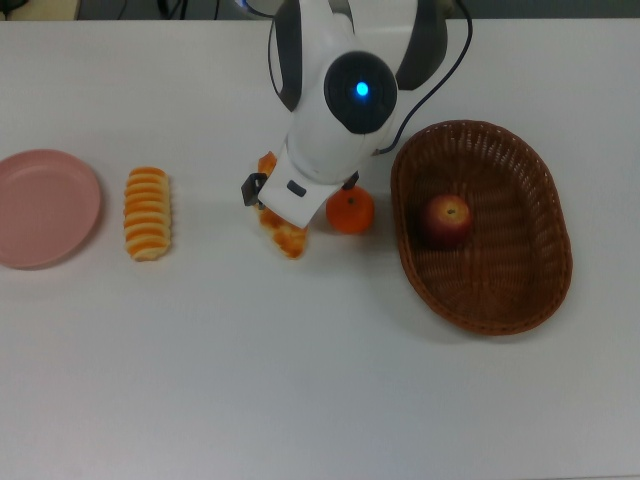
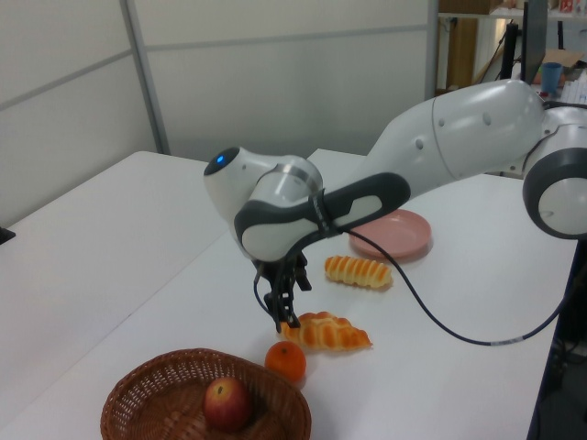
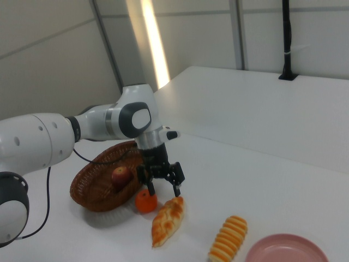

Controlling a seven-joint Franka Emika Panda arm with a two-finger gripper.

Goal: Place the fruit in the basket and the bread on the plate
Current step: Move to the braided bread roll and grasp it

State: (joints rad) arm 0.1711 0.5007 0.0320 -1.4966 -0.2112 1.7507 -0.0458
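The oval woven wicker basket, ridged and raised at its rim, sits at the top view's three o'clock with the smooth dark red apple inside it. At nine o'clock lies the shallow pink plate, bare, with the ribbed striped roll just beside it. Near centre, the gripper hangs with fingers spread apart over the knotted braided loaf, the round glossy mandarin just beside it.

Pink plate, orange mandarin, brown wicker basket.
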